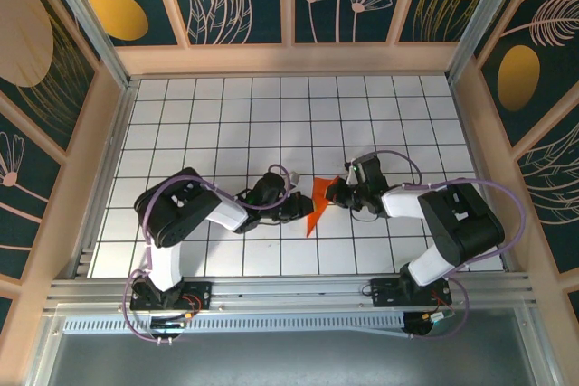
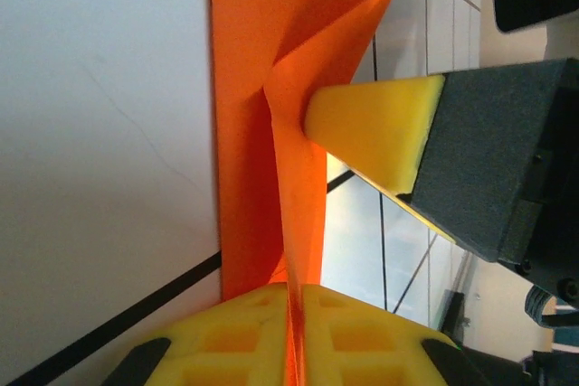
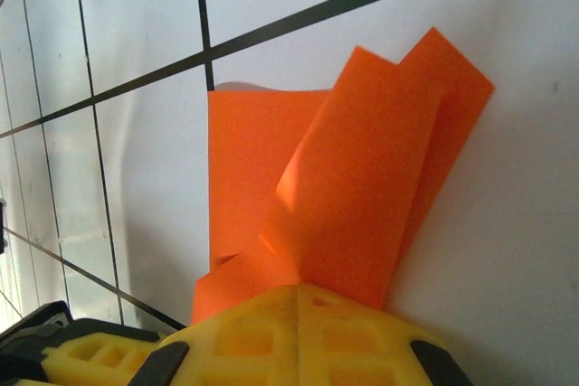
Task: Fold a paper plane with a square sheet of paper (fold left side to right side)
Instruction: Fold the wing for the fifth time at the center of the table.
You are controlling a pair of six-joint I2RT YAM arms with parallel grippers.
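A white gridded table [image 1: 226, 115] is spread across the middle of the top view. The left arm [image 1: 181, 214] is bent in from the lower left and the right arm [image 1: 452, 219] from the lower right, so that both wrists are brought together just below the centre of the frame. Between them the orange paper [image 1: 317, 201] is held, creased into a narrow shape with its point directed toward the lower edge. In the left wrist view the layers are run up the middle of the frame, and the left gripper [image 2: 294, 300] is opening slightly around the paper's lower edge, which is loose between its yellow pads. A yellow finger [image 2: 371, 124] of the right gripper [image 1: 330, 192] is pressed against the fold from the right. In the right wrist view that gripper is clamped shut on the paper, whose layers are fanned toward the upper right.
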